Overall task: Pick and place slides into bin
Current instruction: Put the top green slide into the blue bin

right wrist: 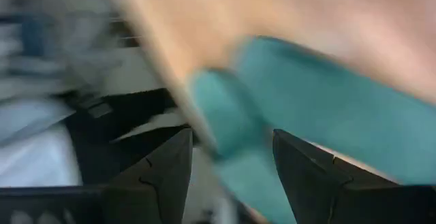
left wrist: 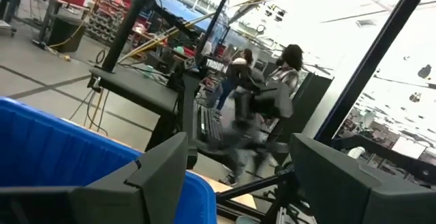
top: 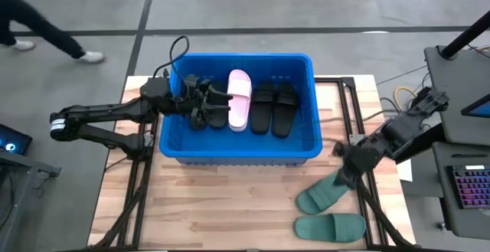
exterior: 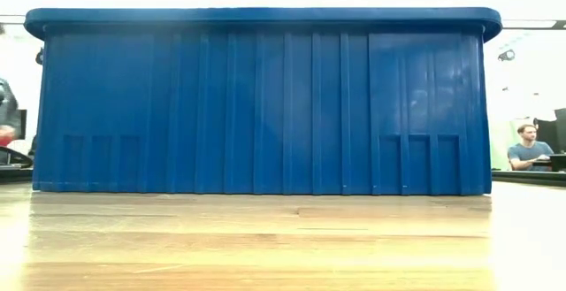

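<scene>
Slides partly binned, two green ones left on the worktop.

In the high view the blue bin (top: 239, 148) sat at the centre of the wooden worktop (top: 222, 214), holding a light pink slide (top: 240, 99) with black slides (top: 273, 108) to its right and another black slide (top: 217, 114) to its left. The left claw (top: 205, 105) reached in over the bin's left half from the frame's left, its fingers spread, nothing visibly gripped. Two dark green slides (top: 328, 210) lay at the lower right of the frame, outside the bin, one angled above the other. The right claw (top: 346, 169) moved fast well above the upper green slide's end, fingers spread and empty. In the low view the bin's ribbed wall filled the frame. A person's legs (top: 46, 30) crossed the upper left floor.
</scene>
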Available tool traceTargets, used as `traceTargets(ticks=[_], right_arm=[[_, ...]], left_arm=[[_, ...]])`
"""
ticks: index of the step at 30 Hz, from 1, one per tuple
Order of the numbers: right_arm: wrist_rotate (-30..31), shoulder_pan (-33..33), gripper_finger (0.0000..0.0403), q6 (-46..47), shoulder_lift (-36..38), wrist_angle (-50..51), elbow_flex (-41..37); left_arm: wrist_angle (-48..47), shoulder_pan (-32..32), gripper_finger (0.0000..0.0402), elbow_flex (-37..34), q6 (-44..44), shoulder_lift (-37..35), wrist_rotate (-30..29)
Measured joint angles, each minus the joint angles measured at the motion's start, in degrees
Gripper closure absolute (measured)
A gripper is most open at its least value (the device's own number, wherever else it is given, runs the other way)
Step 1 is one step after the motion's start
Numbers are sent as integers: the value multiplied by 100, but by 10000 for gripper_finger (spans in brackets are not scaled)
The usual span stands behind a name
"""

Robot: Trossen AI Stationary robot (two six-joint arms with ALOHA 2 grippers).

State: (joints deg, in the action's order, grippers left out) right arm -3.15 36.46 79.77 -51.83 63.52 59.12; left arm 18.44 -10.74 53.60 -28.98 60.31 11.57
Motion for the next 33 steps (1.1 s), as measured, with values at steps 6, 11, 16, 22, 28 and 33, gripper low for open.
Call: traceTargets(ticks=[6,11,16,22,28,33], right_arm=[[15,120,209,151,-211,-2312,-1069],[19,202,209,755,-449,-2286,-1675],[471,261,209,811,-572,-2312,-1955],[469,266,209,912,-608,-1919,-2080],[470,265,209,979,-648,-1680,-2112],[466,269,209,906,-865,-1759,-2200]], left_arm=[[-4,-2,157,-21,136,-13,523],[-2,-2,157,-23,247,-15,903],[0,-4,157,-23,286,-15,1090],[0,-4,157,-23,287,-26,1317],[-4,-4,157,-23,278,-26,1387],[-7,-4,157,-23,282,-46,1515]])
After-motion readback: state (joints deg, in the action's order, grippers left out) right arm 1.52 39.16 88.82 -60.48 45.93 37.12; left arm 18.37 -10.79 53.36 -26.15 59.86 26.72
